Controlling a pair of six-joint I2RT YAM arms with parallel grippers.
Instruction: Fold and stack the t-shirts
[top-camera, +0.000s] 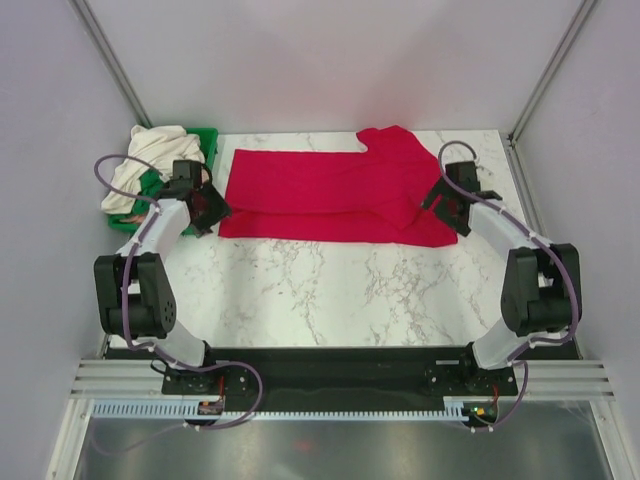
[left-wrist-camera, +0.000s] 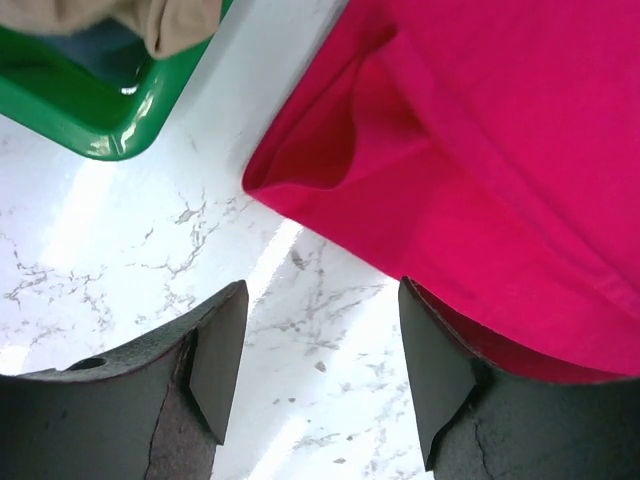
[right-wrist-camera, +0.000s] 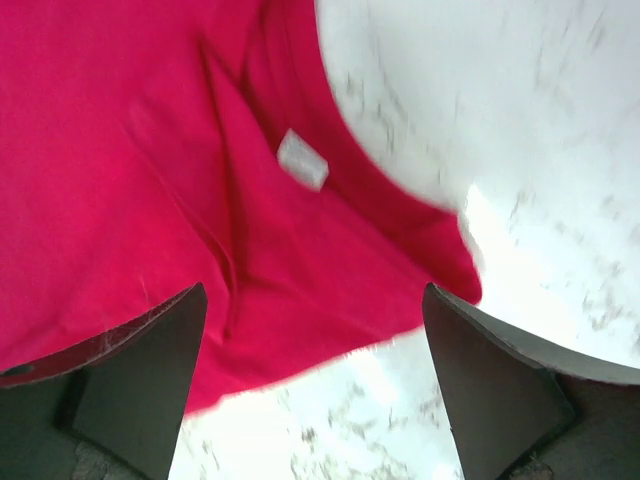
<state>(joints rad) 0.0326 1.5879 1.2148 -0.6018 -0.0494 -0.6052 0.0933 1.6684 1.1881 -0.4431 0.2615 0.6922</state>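
T-shirt (top-camera: 330, 195) is crimson-red; neck tag (right-wrist-camera: 302, 160) white. Worktop (top-camera: 300, 290) is white marble with grey veining. Tray (left-wrist-camera: 90, 120) is green, its shirts (top-camera: 150, 160) cream-white and tan; fingers (left-wrist-camera: 215, 350) dark grey.

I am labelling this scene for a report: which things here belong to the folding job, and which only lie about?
Belong to the job:
red t-shirt, spread on the marble table
cream and tan shirts, heaped in the green tray

Just lying about:
green tray
marble table
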